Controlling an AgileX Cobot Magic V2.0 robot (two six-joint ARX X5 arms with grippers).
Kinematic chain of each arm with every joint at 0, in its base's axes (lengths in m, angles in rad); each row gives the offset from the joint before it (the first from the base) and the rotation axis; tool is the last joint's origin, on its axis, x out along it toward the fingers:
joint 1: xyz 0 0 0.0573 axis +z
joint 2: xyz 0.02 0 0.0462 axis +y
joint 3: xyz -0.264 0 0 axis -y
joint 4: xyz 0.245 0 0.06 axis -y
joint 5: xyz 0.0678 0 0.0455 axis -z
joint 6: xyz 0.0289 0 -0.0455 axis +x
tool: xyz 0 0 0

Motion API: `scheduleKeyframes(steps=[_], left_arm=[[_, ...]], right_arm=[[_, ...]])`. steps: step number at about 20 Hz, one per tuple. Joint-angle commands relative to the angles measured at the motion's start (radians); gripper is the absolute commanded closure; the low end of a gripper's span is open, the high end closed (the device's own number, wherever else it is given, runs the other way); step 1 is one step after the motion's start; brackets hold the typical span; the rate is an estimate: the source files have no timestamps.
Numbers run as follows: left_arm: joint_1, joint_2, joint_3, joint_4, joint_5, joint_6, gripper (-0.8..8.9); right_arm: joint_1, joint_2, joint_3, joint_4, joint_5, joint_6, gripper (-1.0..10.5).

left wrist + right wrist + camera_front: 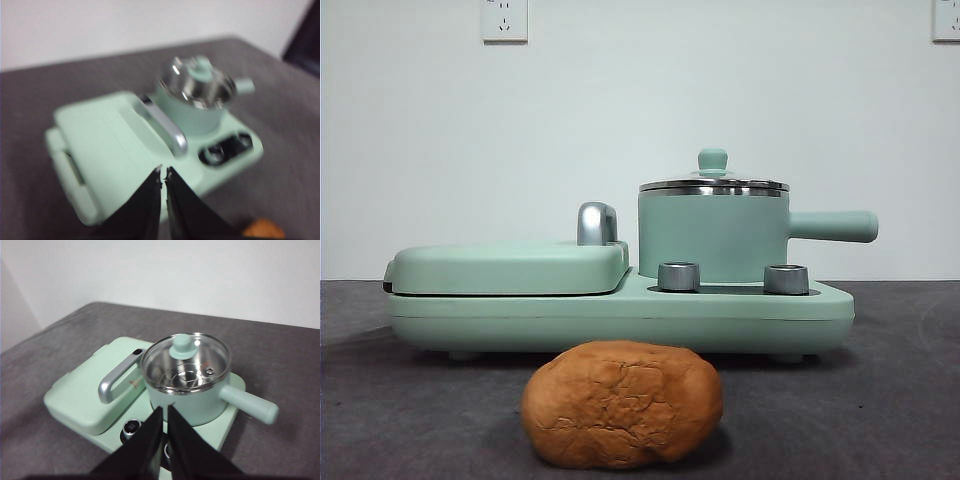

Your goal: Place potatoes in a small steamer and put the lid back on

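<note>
The orange-brown potato [622, 404] lies on the dark table in front of the appliance; a sliver of the potato [263, 229] shows in the left wrist view. The mint-green small steamer [713, 238] stands on the appliance's right side, its handle pointing right. The glass lid [713, 184] with its green knob rests on the steamer. In the right wrist view the steamer [187, 405] and lid [185, 361] are well ahead of my right gripper [165, 410], which is shut and empty. My left gripper [163, 172] is shut, held back in front of the appliance, with steamer [196, 112] and lid [196, 82] beyond.
The flat mint-green griddle cover [510, 267] with a chrome handle [597, 223] fills the appliance's left half. Two steel knobs [678, 276] sit at the base's front under the steamer. A white wall with outlets [504, 19] stands behind.
</note>
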Motion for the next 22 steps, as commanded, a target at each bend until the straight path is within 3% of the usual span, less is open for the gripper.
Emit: scheduleKeyframes(steps=[1, 7, 12, 14, 18, 22], left_arm=[[-0.058, 0.056, 0.039, -0.042, 0.006, 0.193, 7.99], [-0.16, 0.112, 0.055, -0.071, -0.055, 0.442, 7.99], [-0.19, 0.116, 0.055, -0.069, -0.096, 0.538, 7.82], [-0.191, 0.116, 0.055, -0.069, -0.096, 0.54, 7.43], [-0.191, 0.116, 0.055, -0.066, -0.096, 0.539, 5.16], [-0.191, 0.116, 0.055, -0.056, -0.096, 0.536, 5.03]], right_arm=[[0.029, 0.021, 0.026, -0.023, -0.003, -0.116, 9.4], [0.089, 0.043, 0.028, -0.14, 0.02, -0.351, 9.4], [0.126, 0.045, 0.028, -0.227, 0.164, -0.526, 9.3], [0.133, 0.045, 0.028, -0.243, 0.195, -0.54, 9.0], [0.134, 0.045, 0.028, -0.248, 0.222, -0.539, 7.0], [0.134, 0.043, 0.028, -0.246, 0.225, -0.523, 7.0]])
